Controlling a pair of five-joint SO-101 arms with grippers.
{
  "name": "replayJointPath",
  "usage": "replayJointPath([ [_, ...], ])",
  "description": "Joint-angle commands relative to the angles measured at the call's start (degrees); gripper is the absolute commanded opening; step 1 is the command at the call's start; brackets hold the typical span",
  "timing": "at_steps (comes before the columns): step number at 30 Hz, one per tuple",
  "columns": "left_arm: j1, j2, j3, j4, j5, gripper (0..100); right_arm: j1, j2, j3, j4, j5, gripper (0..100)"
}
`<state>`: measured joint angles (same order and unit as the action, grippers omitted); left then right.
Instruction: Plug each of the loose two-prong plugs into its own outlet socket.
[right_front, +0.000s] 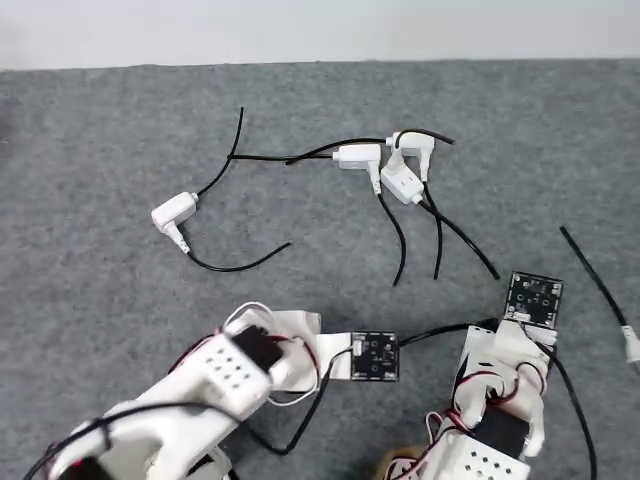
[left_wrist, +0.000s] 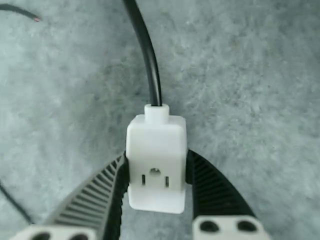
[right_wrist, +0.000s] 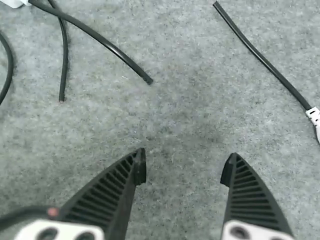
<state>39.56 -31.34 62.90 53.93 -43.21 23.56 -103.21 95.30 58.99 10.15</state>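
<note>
Left end effector (left_wrist: 156, 167) grips socket (left_wrist: 156, 145); cords (right_front: 403, 237) nearby.

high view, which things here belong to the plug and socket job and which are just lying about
Job:
socket held in left end effector
open right end effector
lone white connector
cluster of three white connectors
corded connector at the right edge
Plug or socket: cannot tell.

Lying about:
grey mat
pale wall
</note>
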Motion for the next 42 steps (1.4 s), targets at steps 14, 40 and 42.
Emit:
replayJointPath([
  [14, -0.7, 23.2, -23.1, 8.5, 0.5, 22, -2.2, -0.7, -1.3, -0.7, 2.4, 24.4],
  [40, -1.8, 4.3, -6.5, 4.2, 1.8, 18, -4.2, -0.7, -1.0, -0.7, 3.7, 24.4],
  [42, -1.8, 4.3, -6.4, 3.4, 1.8, 18, -4.2, -0.7, -1.0, -0.7, 3.8, 24.4],
])
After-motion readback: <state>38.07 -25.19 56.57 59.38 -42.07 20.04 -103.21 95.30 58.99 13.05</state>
